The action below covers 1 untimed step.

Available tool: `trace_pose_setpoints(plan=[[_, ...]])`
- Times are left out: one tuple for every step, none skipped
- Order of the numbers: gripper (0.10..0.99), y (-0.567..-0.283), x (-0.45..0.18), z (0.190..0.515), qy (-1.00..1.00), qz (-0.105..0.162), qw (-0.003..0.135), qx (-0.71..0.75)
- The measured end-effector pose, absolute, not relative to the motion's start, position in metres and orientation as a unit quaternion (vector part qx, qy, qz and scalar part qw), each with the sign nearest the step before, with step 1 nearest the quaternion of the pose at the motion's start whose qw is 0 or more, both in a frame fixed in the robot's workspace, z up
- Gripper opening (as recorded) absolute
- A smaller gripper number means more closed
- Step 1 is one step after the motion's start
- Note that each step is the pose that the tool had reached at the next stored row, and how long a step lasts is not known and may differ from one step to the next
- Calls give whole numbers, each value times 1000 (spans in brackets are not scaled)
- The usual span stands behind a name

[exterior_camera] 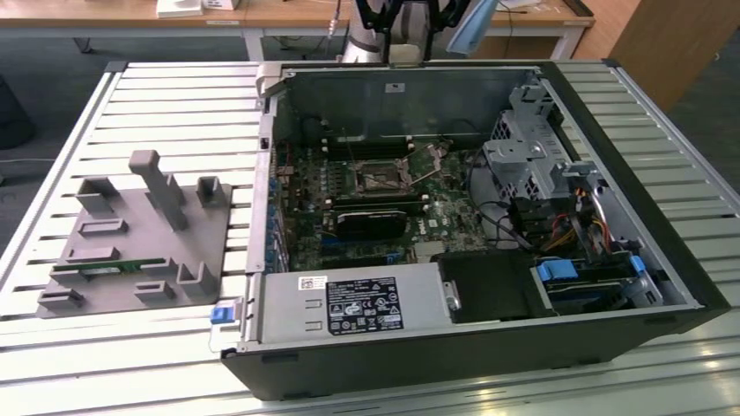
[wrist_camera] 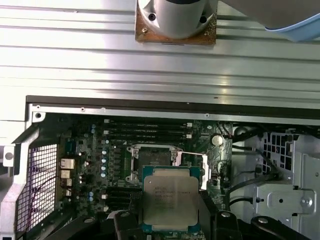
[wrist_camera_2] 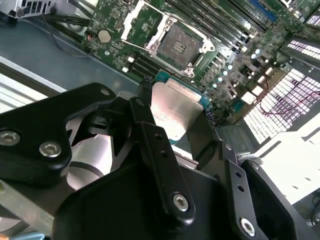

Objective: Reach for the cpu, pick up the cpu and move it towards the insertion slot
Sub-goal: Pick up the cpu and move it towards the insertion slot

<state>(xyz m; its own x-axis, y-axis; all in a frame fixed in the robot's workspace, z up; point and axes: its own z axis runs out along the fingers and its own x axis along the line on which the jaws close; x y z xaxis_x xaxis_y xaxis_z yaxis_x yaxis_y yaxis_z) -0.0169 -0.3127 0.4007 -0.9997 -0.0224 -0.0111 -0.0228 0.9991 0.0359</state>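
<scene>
Item: cpu (wrist_camera: 170, 199), pinched flat between gripper (wrist_camera_2: 181, 131) fingers above the motherboard (wrist_camera: 95, 165), just short of the insertion slot (wrist_camera: 156, 159); carry level, square its edges to the frame.

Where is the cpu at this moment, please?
The cpu is held in the claw above the open computer case, just short of the insertion slot on the motherboard, as both wrist views show.

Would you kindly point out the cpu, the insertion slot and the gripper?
cpu (wrist_camera: 171, 201), first wrist view, middle of its silver top.
insertion slot (wrist_camera_2: 179, 46), second wrist view, dark socket centre.
gripper (wrist_camera_2: 176, 122), second wrist view, between its fingertips.
</scene>
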Motion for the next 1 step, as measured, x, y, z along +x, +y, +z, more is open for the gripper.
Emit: trace_pose_setpoints(plan=[[533, -313, -17, 401, 1000, 18, 5, -11]])
